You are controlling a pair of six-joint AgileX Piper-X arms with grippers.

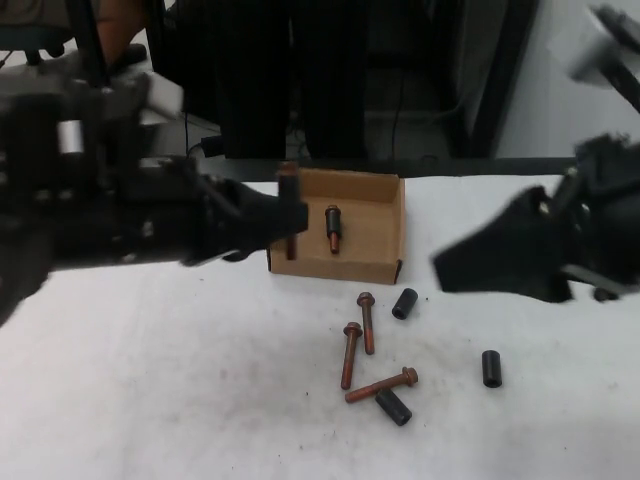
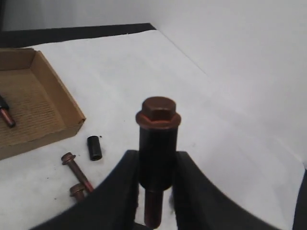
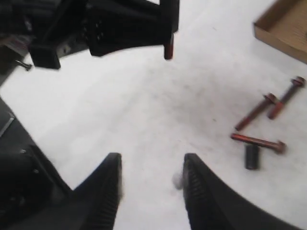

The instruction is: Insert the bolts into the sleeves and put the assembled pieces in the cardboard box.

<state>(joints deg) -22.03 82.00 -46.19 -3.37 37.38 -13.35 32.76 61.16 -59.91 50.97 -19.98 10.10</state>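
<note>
The left gripper (image 2: 157, 165) is clamped on the black sleeve (image 2: 158, 155) of an assembled piece (image 1: 288, 210). It carries the piece upright with the head on top, I'd guess so that the bolt (image 2: 158, 112) cannot slide back out on the way to the box. From the high camera the piece hangs near the middle of the frame, right at the left wall of the cardboard box (image 1: 372, 186). I can't tell whether it is over the wall or just outside it. The bolt is coppery, and its flanged hex head sits down on the top rim of the matte sleeve. The bare shank pokes out below, between the fingers. One finished piece (image 1: 333, 228) already lies inside the box. The right gripper (image 3: 151, 184) hangs at the right of the frame over the white bench (image 1: 150, 400) with its fingers apart and nothing between them, well apart from the box. It looks kept back to leave the drop unobstructed. Lower centre, in front of the box, three loose bolts (image 1: 366, 322) and three loose sleeves (image 1: 404, 303) wait, so roughly half the job looks left.
</note>
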